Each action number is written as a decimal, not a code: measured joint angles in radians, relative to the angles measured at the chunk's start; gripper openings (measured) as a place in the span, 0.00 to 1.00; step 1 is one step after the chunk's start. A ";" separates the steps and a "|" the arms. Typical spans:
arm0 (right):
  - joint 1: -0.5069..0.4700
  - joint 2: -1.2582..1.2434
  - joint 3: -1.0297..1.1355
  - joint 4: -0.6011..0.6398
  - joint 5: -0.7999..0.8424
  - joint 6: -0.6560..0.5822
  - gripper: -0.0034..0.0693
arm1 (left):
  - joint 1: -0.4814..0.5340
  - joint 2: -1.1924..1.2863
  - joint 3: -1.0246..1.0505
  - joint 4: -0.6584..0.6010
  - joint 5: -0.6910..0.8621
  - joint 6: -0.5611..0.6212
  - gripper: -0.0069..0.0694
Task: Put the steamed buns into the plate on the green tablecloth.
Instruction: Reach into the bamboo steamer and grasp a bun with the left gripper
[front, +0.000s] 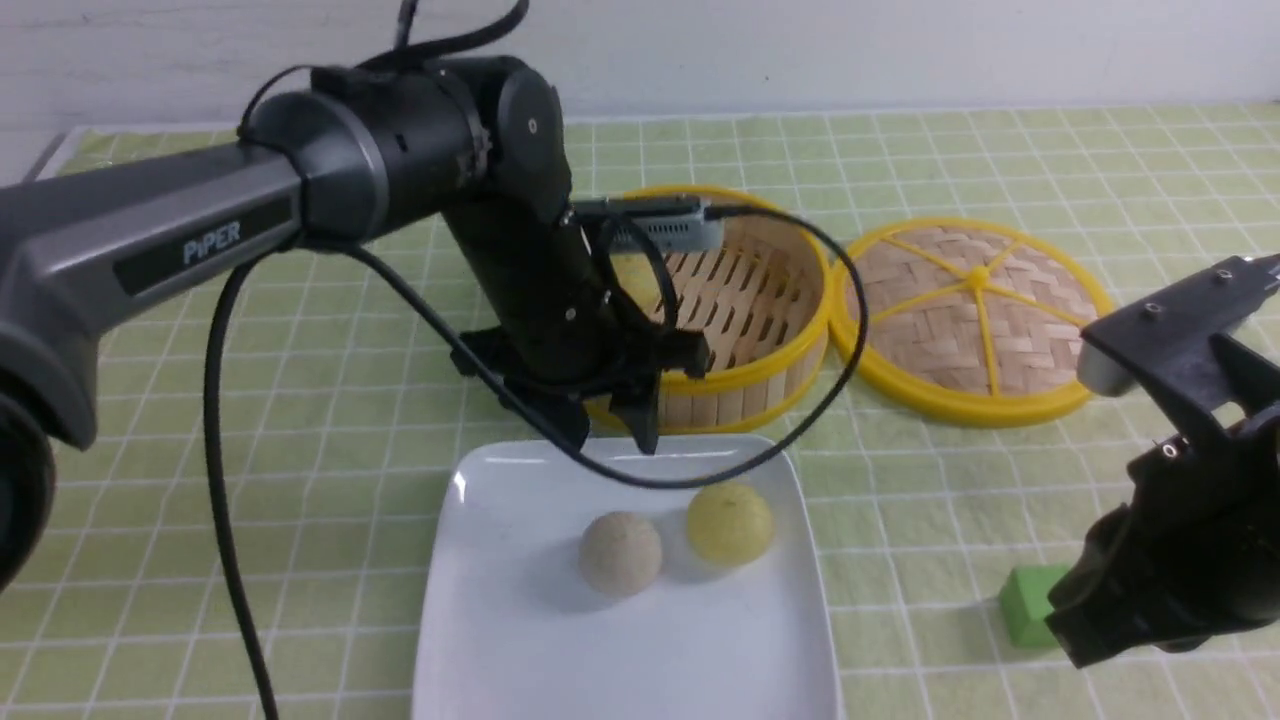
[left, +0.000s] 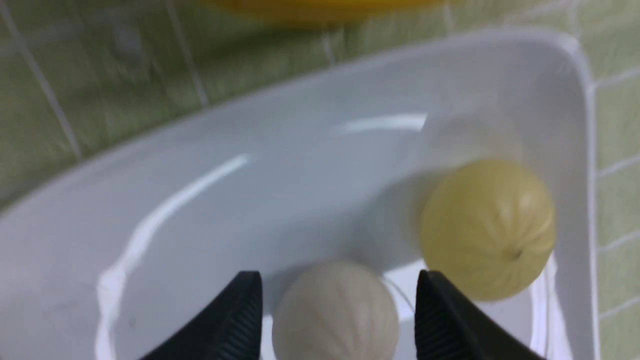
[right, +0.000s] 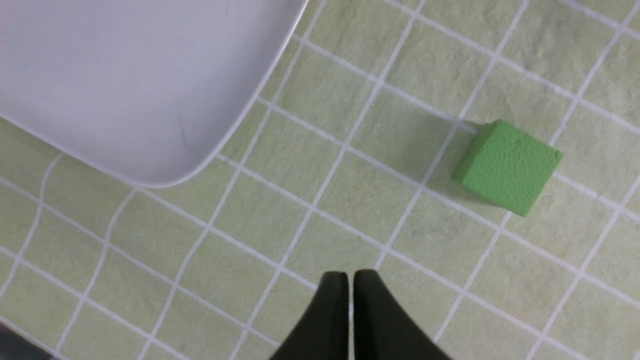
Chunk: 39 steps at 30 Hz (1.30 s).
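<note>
The white square plate (front: 520, 620) lies on the green tablecloth (front: 300, 480) at the front centre. A greyish-beige bun (front: 620, 552) and a pale yellow bun (front: 729, 522) rest on it side by side. My left gripper (front: 610, 440) hangs open and empty above the plate's far edge. In the left wrist view its fingers (left: 240, 315) stand apart on either side of the grey bun (left: 335, 312), not touching it, with the yellow bun (left: 487, 227) beside. The third bun is in the steamer, partly hidden by my left gripper. My right gripper (front: 1075, 640) is shut and empty at the front right.
The round yellow-rimmed bamboo steamer (front: 770, 300) stands behind the plate, partly hidden by my left arm. Its woven lid (front: 975, 320) lies to its right. A green cube (front: 1030, 603) sits on the cloth by my right gripper, also in the right wrist view (right: 507, 167).
</note>
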 joint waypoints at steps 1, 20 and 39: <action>0.000 0.000 0.000 0.001 -0.005 0.000 0.10 | 0.001 0.000 -0.045 0.029 -0.013 -0.026 0.64; 0.000 0.001 0.000 0.001 -0.053 0.000 0.13 | 0.061 0.424 -0.856 0.109 0.182 -0.107 0.14; 0.000 0.001 0.000 0.001 -0.076 0.000 0.16 | 0.063 0.528 -0.864 0.207 0.099 -0.193 0.57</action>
